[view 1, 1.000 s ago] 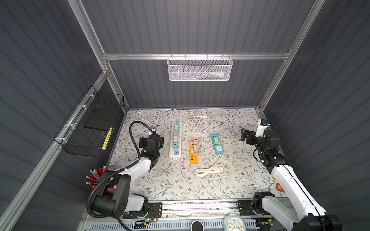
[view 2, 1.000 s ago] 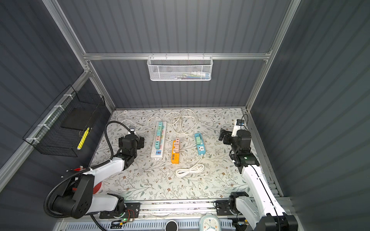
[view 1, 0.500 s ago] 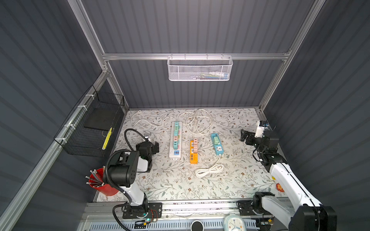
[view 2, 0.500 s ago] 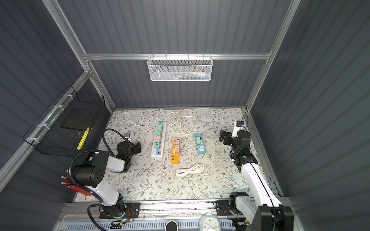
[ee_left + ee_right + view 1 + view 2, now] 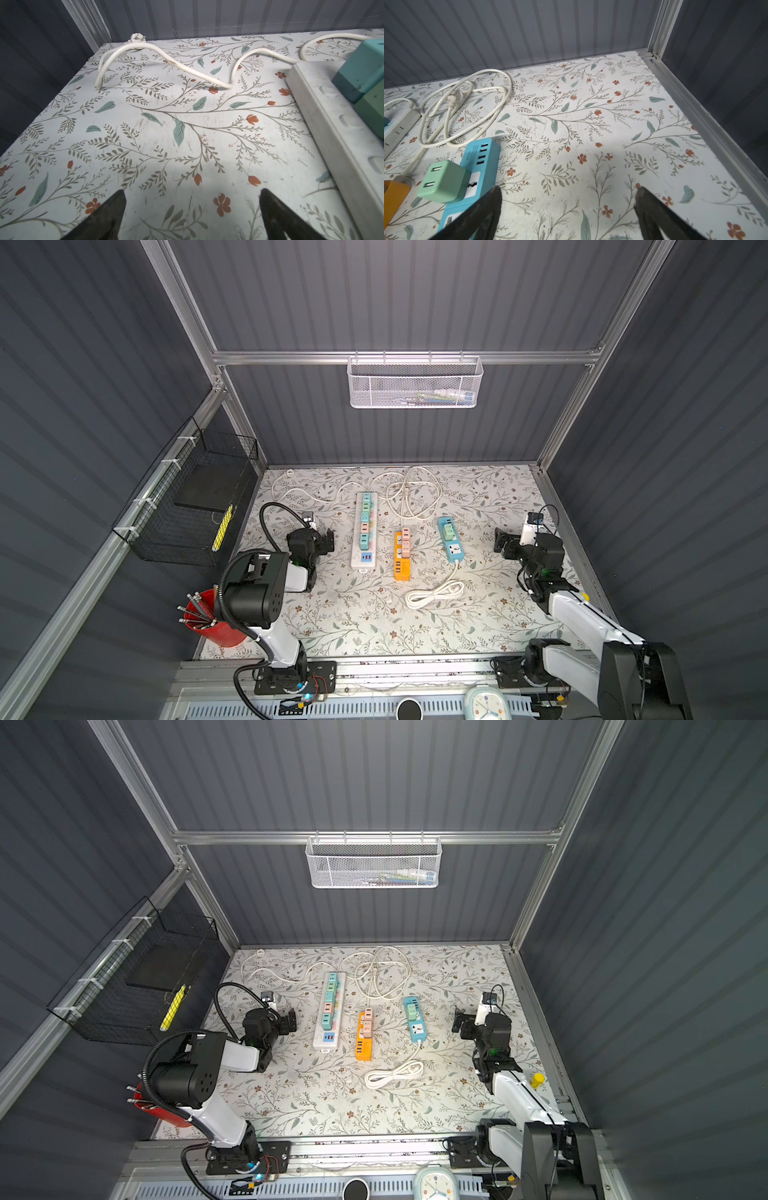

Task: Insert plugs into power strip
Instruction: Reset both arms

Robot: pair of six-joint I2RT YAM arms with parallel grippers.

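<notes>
Left claw (image 5: 192,191) apart, empty, arm folded low beside white power strip (image 5: 324,116), right claw (image 5: 568,188) apart, empty, low

The left arm (image 5: 253,593) is folded up, its elbow lifted over the red cup (image 5: 208,628); the right gripper (image 5: 499,541) is drawn back slightly toward the near edge.

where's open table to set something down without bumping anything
Widest bare patch: the front of the table, between the coiled cord and the front rail. Also the far right corner, beyond the blue strip. Crowded: the middle, where the white strip, orange strip and blue strip lie side by side, with looped cords behind them.
</notes>
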